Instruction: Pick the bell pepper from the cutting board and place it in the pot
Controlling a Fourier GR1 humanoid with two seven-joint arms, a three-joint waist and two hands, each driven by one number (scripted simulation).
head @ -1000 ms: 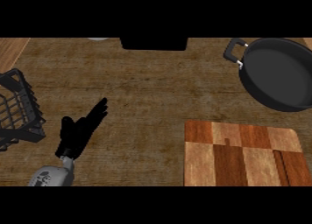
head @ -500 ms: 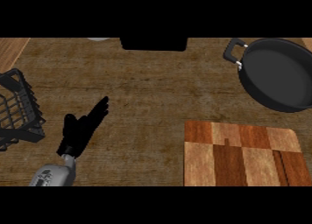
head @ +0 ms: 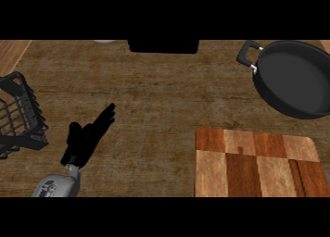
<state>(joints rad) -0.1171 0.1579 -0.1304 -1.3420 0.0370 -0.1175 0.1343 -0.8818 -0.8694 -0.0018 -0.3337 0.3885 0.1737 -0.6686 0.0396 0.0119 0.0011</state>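
Resting on the grainy brown bench [head: 168, 92], the left hand [head: 85, 139] lies released with straight fingers, between a wire basket [head: 14, 120] and the striped wooden cutting board [head: 257, 164], the round black pot [head: 301, 78] beyond

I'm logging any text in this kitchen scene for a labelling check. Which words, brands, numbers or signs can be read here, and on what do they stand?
None: no readable text, label, number or sign shows.
Pot: plain dark surface, no marking.
Cutting board: bare wood blocks only.
Wire basket: no tag.
Left hand and the counter: no lettering.
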